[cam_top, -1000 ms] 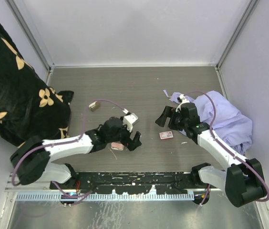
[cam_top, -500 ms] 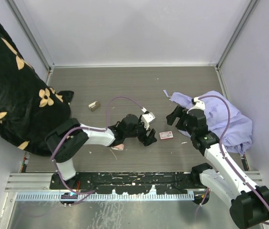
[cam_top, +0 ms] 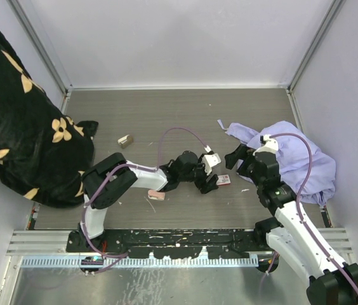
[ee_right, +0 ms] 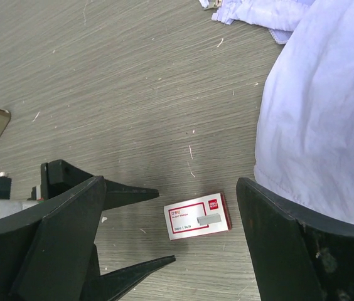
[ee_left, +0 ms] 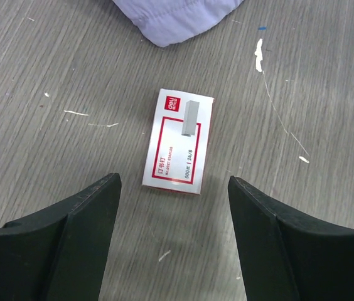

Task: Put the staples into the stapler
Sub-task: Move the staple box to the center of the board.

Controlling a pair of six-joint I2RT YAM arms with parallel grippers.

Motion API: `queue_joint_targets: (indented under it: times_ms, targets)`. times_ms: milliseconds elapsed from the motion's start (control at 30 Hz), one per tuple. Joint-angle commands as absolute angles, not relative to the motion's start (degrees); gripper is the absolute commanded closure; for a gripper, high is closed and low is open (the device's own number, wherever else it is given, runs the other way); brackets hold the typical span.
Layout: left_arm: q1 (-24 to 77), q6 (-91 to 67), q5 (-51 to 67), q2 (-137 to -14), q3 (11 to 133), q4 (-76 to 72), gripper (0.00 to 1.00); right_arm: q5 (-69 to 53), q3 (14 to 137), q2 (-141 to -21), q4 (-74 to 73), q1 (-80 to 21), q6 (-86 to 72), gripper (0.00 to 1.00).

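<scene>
The staples box [cam_top: 223,180], red and white, lies flat on the wood-grain table. In the left wrist view the box [ee_left: 178,141] sits just ahead of my open left gripper [ee_left: 174,182], between the lines of the two fingers and untouched. My left gripper [cam_top: 209,182] is low at the box's left side. My right gripper [ee_right: 169,187] is open above the box [ee_right: 198,216], well clear of it, and in the top view it [cam_top: 238,163] hovers just right of the box. No stapler shows in any view.
A lilac cloth [cam_top: 303,159] lies bunched at the right, close to the box. A pinkish-tan block [cam_top: 157,195] lies under the left arm and a beige block [cam_top: 125,140] farther left. A black flowered blanket [cam_top: 14,127] fills the left side.
My left arm has stretched to the right, bringing its open gripper up to the staples box. My right gripper has drawn back a little to the right. The box has not moved.
</scene>
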State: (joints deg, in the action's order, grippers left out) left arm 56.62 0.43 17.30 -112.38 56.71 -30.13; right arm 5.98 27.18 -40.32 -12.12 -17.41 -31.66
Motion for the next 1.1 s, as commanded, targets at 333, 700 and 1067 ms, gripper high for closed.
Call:
queue_joint_targets:
  times_ms: [333,700,1067]
  targets:
    - [56.7,6.4,19.4,-117.6,64.3,-25.1,0.39,6.0,26.0,-36.4,-10.3,-17.5,-30.9,0.09]
    - [57.3,8.7,20.5,-119.5,65.4,-21.5,0.50,6.8,25.9,-36.6,-10.6,-17.4,-30.3,0.09]
    - [58.8,6.6,16.5,-115.5,60.2,-26.1,0.63,5.4,26.1,-37.5,-10.3,-17.4,-31.4,0.09]
